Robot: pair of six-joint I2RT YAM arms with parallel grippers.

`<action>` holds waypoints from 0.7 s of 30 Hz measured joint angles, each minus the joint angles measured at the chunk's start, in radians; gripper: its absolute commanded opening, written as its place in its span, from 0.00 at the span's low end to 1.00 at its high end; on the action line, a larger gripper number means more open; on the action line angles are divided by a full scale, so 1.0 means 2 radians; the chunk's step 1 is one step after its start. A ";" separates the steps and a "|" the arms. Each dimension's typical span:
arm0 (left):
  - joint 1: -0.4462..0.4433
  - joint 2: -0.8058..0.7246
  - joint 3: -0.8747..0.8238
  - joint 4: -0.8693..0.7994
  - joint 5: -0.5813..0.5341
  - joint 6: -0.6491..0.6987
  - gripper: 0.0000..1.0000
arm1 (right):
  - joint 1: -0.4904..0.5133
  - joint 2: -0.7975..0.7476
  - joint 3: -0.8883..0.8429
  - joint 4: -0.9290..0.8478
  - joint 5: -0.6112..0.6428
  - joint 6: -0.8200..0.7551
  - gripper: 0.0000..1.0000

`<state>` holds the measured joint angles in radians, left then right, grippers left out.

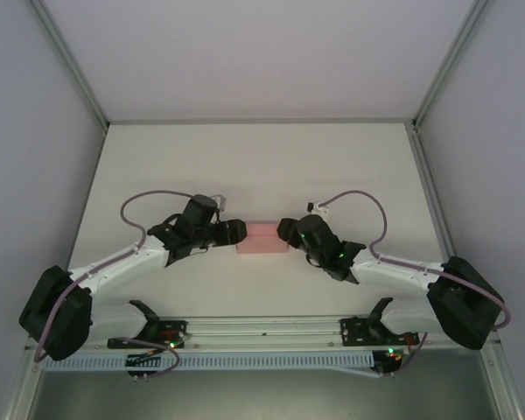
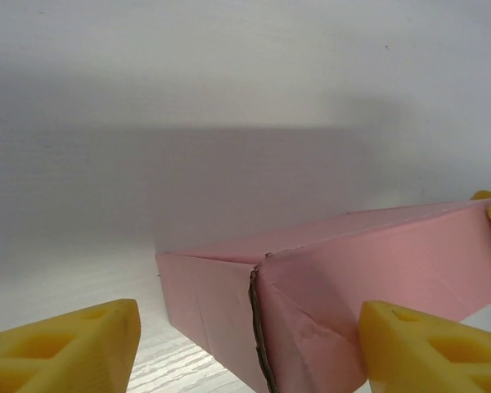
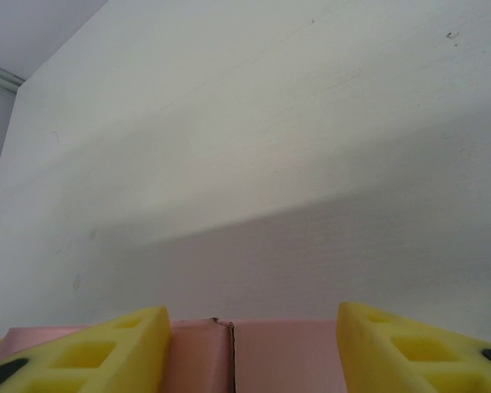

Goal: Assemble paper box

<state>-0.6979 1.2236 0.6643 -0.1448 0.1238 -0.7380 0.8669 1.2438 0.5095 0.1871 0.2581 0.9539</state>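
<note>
The paper box [image 1: 261, 237] is a small pale-pink folded box held up above the white table between the two arms. My left gripper [image 1: 236, 232] is at its left end. In the left wrist view the box [image 2: 204, 303] shows a corner seam between the yellow fingers of the left gripper [image 2: 250, 327]. The jaws are open: the left finger [image 2: 82, 344] stands clear of the card and the right finger [image 2: 425, 344] is against its long side. My right gripper [image 1: 284, 232] holds the right end. In the right wrist view the box [image 3: 278, 352] fills the gap of the right gripper [image 3: 254, 327], with both fingers on it.
The white table [image 1: 262, 166] stretches away behind the box, closed in by pale walls and metal frame posts [image 1: 70, 61] at the back corners. Both arm bases sit on the rail [image 1: 262, 332] at the near edge.
</note>
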 measured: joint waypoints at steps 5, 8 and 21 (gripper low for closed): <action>0.019 -0.018 -0.049 0.064 0.034 -0.008 0.66 | 0.002 0.000 -0.004 0.009 -0.002 -0.001 0.52; 0.035 -0.024 -0.076 0.101 0.060 -0.014 0.66 | 0.002 0.001 -0.009 0.021 -0.007 -0.003 0.50; 0.076 -0.057 -0.184 0.263 0.149 -0.052 0.29 | -0.003 0.020 -0.076 0.186 -0.064 -0.072 0.42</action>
<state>-0.5449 1.1095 0.2962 0.3820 0.4221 -0.8413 0.8616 1.2839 0.3569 0.5591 0.1295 0.8089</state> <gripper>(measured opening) 0.391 0.423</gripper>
